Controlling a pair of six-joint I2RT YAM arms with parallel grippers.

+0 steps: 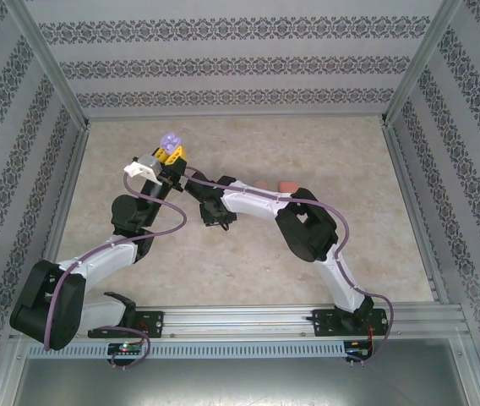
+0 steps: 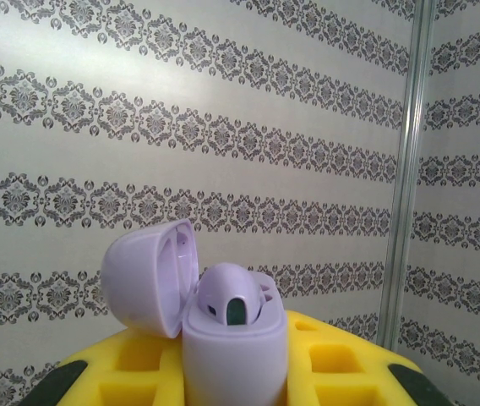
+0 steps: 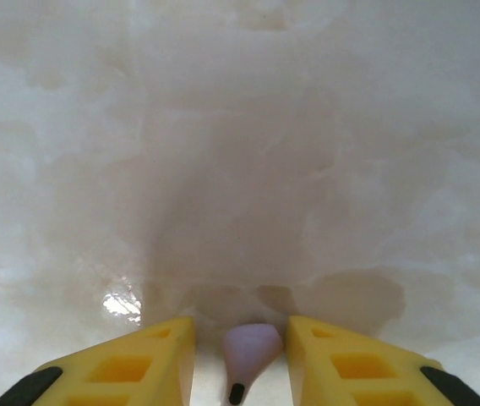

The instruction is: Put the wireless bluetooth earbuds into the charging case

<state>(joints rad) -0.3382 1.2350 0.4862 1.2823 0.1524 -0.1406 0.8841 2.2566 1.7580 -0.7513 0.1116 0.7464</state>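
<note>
Left arm (image 1: 96, 262): reached forward from its base and bent at the elbow; the wrist is held about level, so the patterned wall (image 2: 223, 127) is faced.
Left tool (image 1: 171, 155): closed around the lower body of the case (image 2: 231, 351), which is held upright.
Case: purple, with its lid (image 2: 147, 279) swung open to one side.
Seated earbud (image 2: 227, 298): purple, set in the open case.
Right arm (image 1: 308, 224): stretched across toward the case, folded at the elbow, with the wrist turned down at the tabletop (image 3: 240, 127).
Right tool (image 3: 240, 331): just above the tabletop, far below the case; the fingers are parted a little. Nothing is pinched.
Loose earbud (image 3: 253, 347): pale, seen between the right tool's fingers, touching one of them, with its stem toward the camera.
Pink item (image 1: 265, 183), orange item (image 1: 287, 184): on the tabletop to the right of the case, partly hidden by the right arm.
</note>
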